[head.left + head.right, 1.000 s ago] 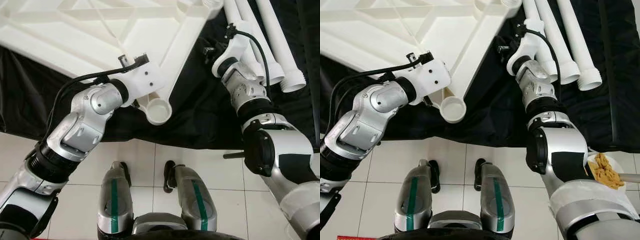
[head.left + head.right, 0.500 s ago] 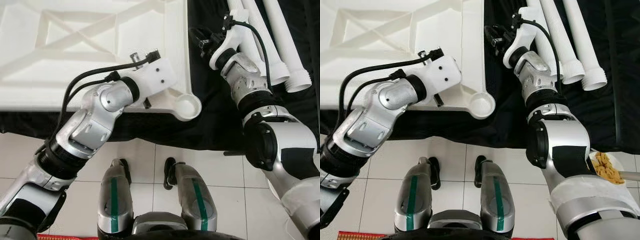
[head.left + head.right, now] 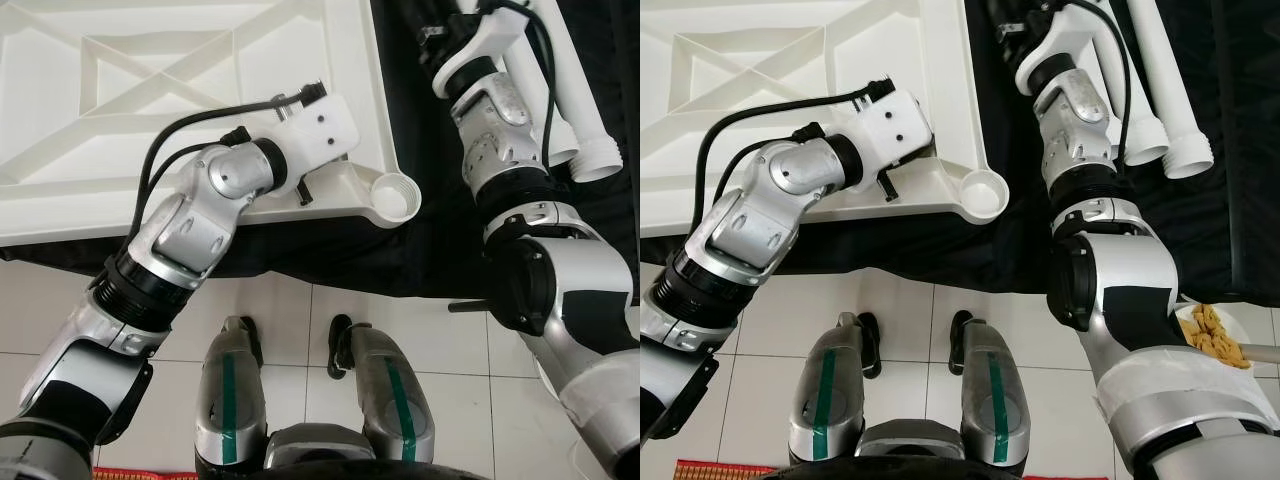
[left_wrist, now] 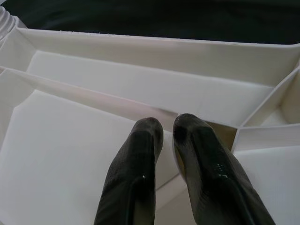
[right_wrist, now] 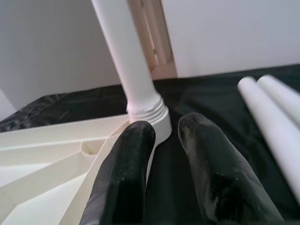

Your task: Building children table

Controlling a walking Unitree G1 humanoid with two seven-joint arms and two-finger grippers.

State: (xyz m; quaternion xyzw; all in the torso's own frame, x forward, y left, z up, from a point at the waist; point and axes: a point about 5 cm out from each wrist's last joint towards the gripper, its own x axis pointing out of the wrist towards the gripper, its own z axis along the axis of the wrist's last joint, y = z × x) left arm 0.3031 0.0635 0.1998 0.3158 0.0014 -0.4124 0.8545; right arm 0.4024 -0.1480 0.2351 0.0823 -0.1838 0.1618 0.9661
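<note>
White moulded plastic tabletop [image 3: 200, 90], ribbed underside up, spread over a black cloth [image 3: 420, 250] and reaching off the near-left part of the scene, its round corner socket [image 3: 397, 196] open and unfilled at the near right corner. Resting on that corner region just behind the socket, left gripper [image 4: 168, 129], fingers [image 4: 140, 154] nearly together with only a slim gap, tips against a raised rib of the tabletop's underside, nothing pinched between them as far as can be seen. Farther back along the tabletop's right edge, right gripper [image 5: 165, 127], fingers [image 5: 124, 168] a little apart and holding nothing, pointing toward a white plastic table leg [image 5: 129, 61] standing upright in the far corner socket, threaded collar seated at its base. Beside the right arm, on the cloth to the right, loose white plastic tube legs [image 3: 1150, 80] lying side by side, threaded ends toward the robot. Nearer, pale tiled floor [image 3: 40, 300] under the robot's silver-and-green legs [image 3: 310, 400], and at the right edge a white dish of tan snack pieces [image 3: 1212, 338].
</note>
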